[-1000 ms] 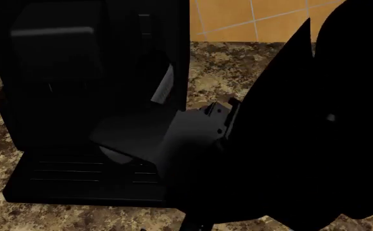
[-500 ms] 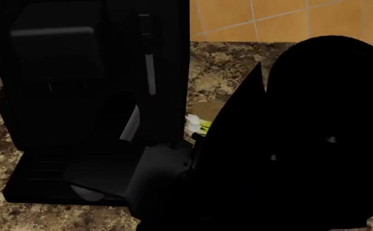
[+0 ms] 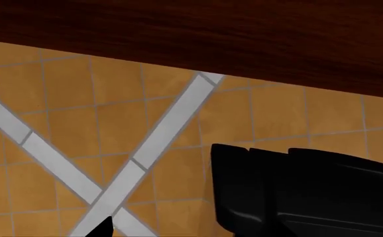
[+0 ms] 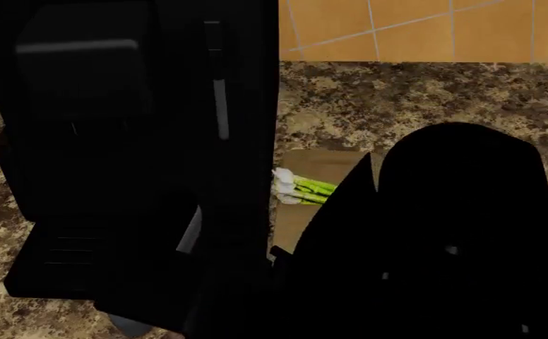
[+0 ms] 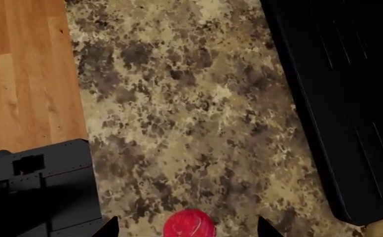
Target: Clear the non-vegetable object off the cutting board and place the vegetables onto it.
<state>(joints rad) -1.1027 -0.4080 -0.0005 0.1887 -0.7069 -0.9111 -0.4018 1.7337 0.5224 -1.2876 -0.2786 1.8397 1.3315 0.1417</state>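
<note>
Right tool [image 5: 186, 228] is hovering over the radish [image 5: 189, 224] on the speckled tabletop [image 5: 191, 123]; two finger tips are showing spread wide either side of the red ball, nothing gripped. Radish is looking small, round, firm and likely light, probably smooth enough to roll or squirt out, so pinching across its widest middle seems best; its leaves aren't showing. In the head view, green onions are lying on the board [image 4: 335, 164], just beside the black machine [image 4: 123, 141], white bulb ends toward it. Stalks likely soft and bendable. Robot's dark arm is hiding most of the board. Left tool is facing the tiled wall [image 3: 66, 128]; can't tell its opening.
</note>
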